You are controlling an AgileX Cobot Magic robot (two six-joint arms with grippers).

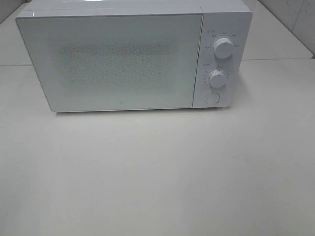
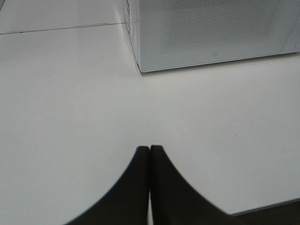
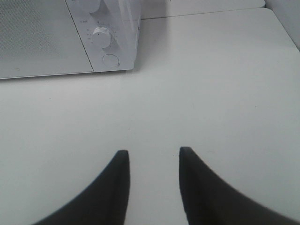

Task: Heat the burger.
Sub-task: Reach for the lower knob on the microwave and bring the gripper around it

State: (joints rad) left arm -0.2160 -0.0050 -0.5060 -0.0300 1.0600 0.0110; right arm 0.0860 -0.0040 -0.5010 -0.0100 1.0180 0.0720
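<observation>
Standing near the rear edge of the tabletop (image 1: pixel 157 177), the microwave (image 1: pixel 123 59) turns its shut door (image 1: pixel 110 61) and dial panel (image 1: pixel 221 64) toward the arms, so both can be reached from the front. The left gripper (image 2: pixel 149 151) hangs off the microwave's front left corner, fingertips pressed together and empty. The right gripper (image 3: pixel 151 157) hangs toward the dial side, jaws partly apart, gripping nothing. The burger shows in no view; whether it lies behind the frosted door cannot be told.

white table (image 1: pixel 157 187), tiled wall (image 1: pixel 297 15) behind
</observation>
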